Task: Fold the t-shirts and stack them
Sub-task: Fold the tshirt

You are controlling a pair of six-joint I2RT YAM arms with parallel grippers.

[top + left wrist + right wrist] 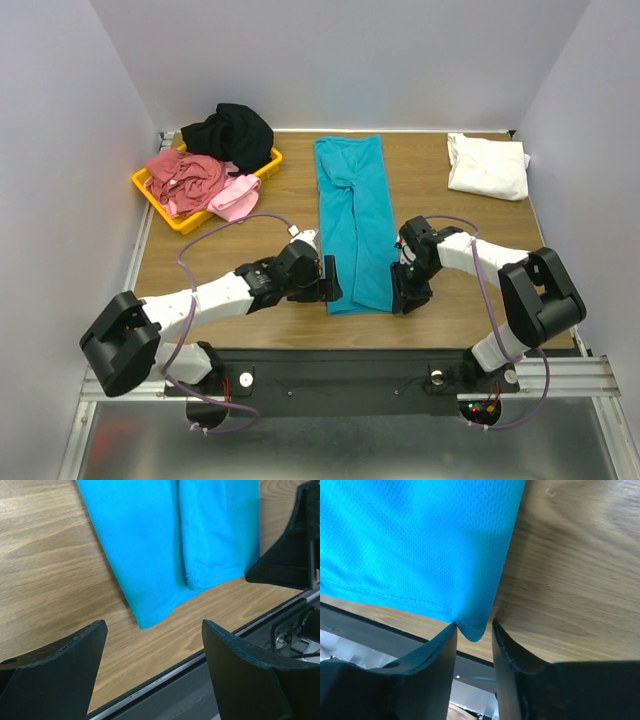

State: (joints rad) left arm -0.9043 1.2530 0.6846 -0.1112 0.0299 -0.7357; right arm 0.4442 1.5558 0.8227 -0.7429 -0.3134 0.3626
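The teal t-shirt [350, 210] lies on the table as a long strip folded lengthwise, running from the back to the near edge. My left gripper [330, 283] sits just left of its near left corner. In the left wrist view this gripper [154, 626] is wide open and empty, and the shirt [170, 540] has its corner just ahead of the fingertips. My right gripper [405, 295] is at the near right corner. In the right wrist view it [472, 628] stands narrowly open, its tips on either side of the shirt [420, 545] corner, not pinching it.
A white t-shirt [487, 165] lies folded at the back right. A yellow tray [150, 187] at the back left holds the dusty red shirt [185, 175] and pink shirt [235, 197]. The black shirt [230, 130] is heaped on its far end. The table's near edge [165, 672] is close to both grippers.
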